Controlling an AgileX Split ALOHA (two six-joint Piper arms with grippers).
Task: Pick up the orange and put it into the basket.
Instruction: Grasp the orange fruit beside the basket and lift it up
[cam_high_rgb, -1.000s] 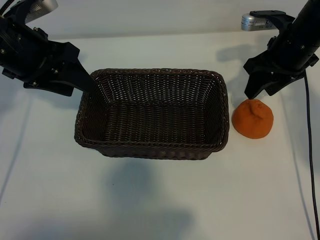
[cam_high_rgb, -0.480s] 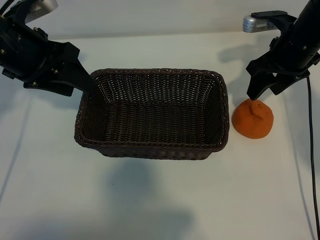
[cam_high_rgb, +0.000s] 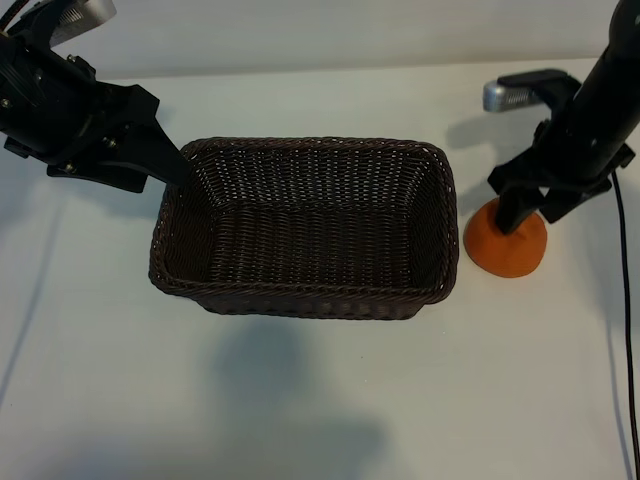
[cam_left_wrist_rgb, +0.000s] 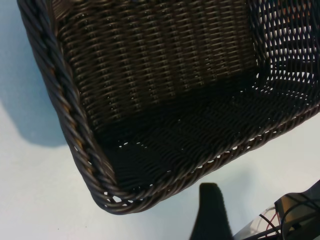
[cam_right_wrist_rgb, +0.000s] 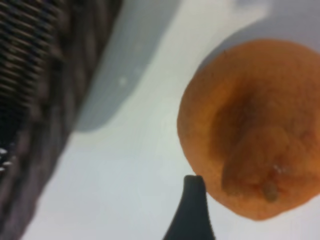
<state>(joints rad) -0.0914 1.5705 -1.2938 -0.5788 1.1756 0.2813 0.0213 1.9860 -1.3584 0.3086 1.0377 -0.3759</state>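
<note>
- The table (cam_high_rgb: 320, 400) is white and bare around the basket, which serves here as the landmark; nothing on the table stands in the way of a carry.
- The basket (cam_high_rgb: 305, 228) (dark woven wicker, holding nothing) sits mid-table. Its braided rim stands high, so fruit carried across too low could, I judge, strike the near wall and be knocked free or shove the basket sideways.
- The left gripper (cam_high_rgb: 165, 160) hangs by the basket's far left corner, jaws well apart and holding nothing; in its own wrist view only one dark finger (cam_left_wrist_rgb: 210, 212) shows, beside the rim. If the basket were pushed that way it might bump this idle arm.
- The right gripper (cam_high_rgb: 528, 208) is off the basket's right end, pointing steeply down over the fruit with its jaws spread wide and gripping nothing yet (whether the tips already touch the skin I cannot tell).
- The orange (cam_high_rgb: 505, 245) rests on the table just beside the basket's right wall, not touching it. In the right wrist view one fingertip (cam_right_wrist_rgb: 192, 200) sits at the fruit's edge with the nub off to one side, so the grip looks off-centre: closing from here may pinch the round, matte side, squeeze it out and roll it against the basket or away across the table.
</note>
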